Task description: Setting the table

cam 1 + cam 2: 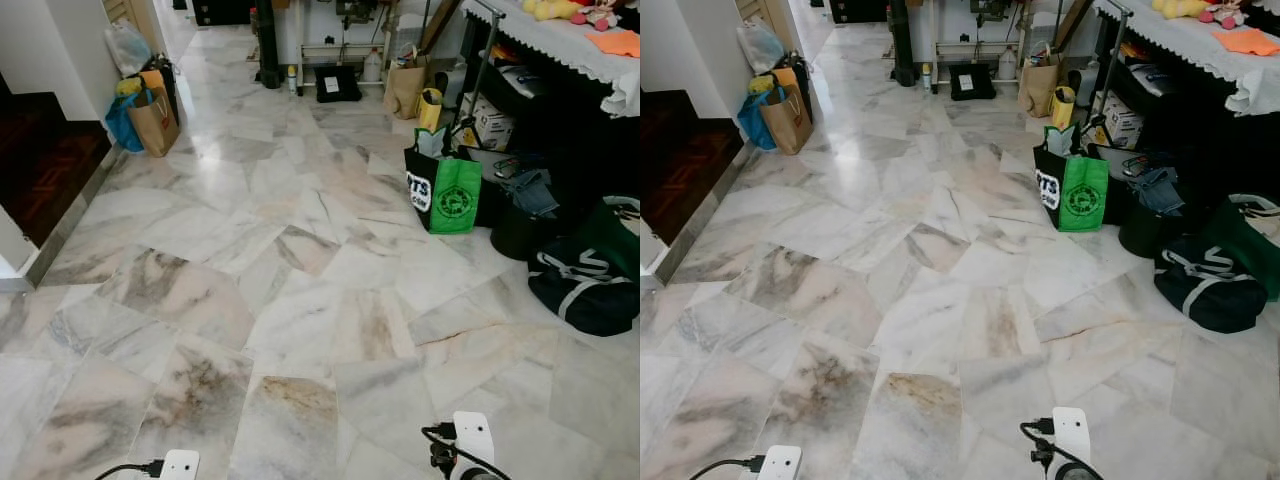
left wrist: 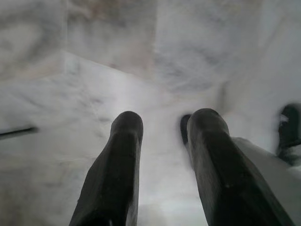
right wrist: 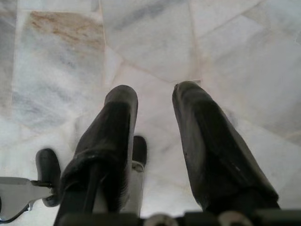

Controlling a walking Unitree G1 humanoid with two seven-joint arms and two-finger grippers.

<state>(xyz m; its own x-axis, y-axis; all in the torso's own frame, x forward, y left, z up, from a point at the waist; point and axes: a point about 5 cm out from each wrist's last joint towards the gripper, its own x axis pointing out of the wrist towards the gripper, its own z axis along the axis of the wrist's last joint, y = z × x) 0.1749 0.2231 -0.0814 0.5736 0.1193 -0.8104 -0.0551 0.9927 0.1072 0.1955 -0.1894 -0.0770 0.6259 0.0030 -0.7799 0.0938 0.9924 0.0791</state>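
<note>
Marble floor (image 1: pixel 300 260) stretches ahead of us, glossy and likely slick underfoot. At far right stands the table (image 1: pixel 560 40), where our task lies, with bags (image 1: pixel 585 275) crowding its foot, easy to snag. Our left gripper (image 2: pixel 162 125) and right gripper (image 3: pixel 153 96) hang parted, holding nothing.
</note>
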